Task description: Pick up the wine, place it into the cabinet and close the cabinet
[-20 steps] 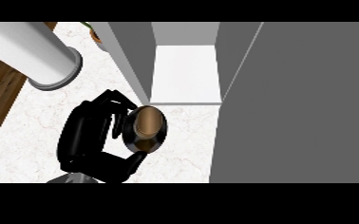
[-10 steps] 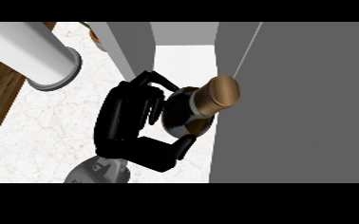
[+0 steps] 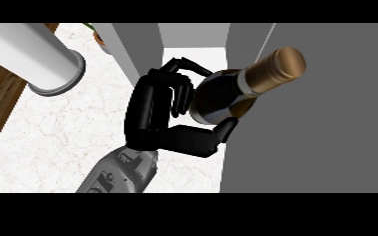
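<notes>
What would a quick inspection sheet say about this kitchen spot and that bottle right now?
Surface: white marbled counter, wooden strip at far left.
Job's things: wine bottle, gold-capped, tilted to the right; grey cabinet door at right.
Clutter: white cylinder at upper left; a small item behind it, too hidden to name.
Robot hand: one robot hand curled round the bottle; which side is unclear; no other seen.
Cables: nothing seen.
Surroundings: nothing seen.
</notes>
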